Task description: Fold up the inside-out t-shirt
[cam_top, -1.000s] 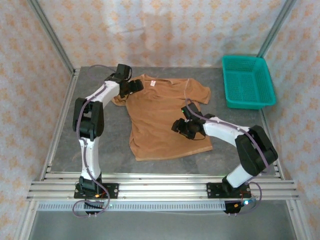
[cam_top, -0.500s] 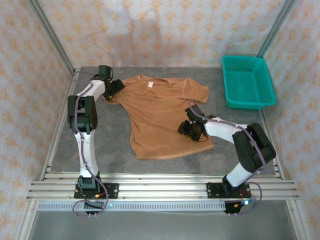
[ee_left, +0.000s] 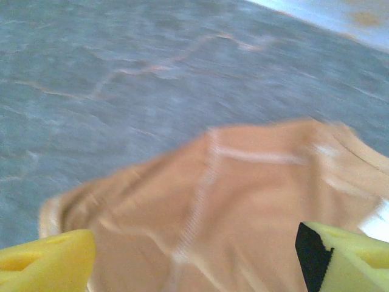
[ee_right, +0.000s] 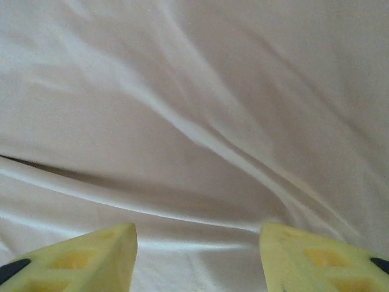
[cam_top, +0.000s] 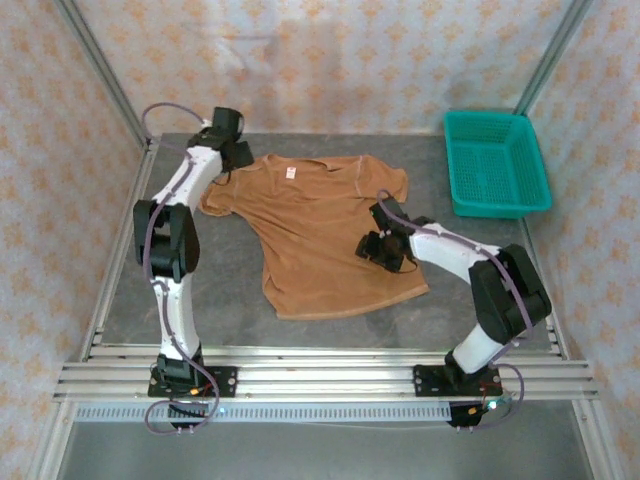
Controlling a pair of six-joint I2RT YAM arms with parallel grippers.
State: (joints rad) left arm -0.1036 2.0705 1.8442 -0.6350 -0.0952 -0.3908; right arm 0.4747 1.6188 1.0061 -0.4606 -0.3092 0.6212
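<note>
The inside-out t-shirt (cam_top: 320,230) lies spread flat on the grey table, collar toward the far side, with its small white label (cam_top: 291,172) near the neck. My left gripper (cam_top: 238,156) hovers near the left shoulder, just beyond the left sleeve (cam_top: 222,200). In the left wrist view that gripper (ee_left: 194,267) is open, its yellow fingers (ee_left: 45,261) wide apart over the sleeve's seams (ee_left: 203,194). My right gripper (cam_top: 384,247) is low over the shirt's right side. In the right wrist view its jaws (ee_right: 197,261) stand open above wrinkled cloth (ee_right: 200,121), with nothing pinched.
A teal plastic basket (cam_top: 497,162) sits at the far right of the table. Bare grey tabletop (cam_top: 200,290) surrounds the shirt on the left and front. Aluminium frame posts (cam_top: 100,75) and patterned walls close in the sides and back.
My left arm swung from the shirt's left shoulder a little up, left and back. The shirt's top shifted left and the left sleeve spread out. My right gripper crept slightly to the right.
</note>
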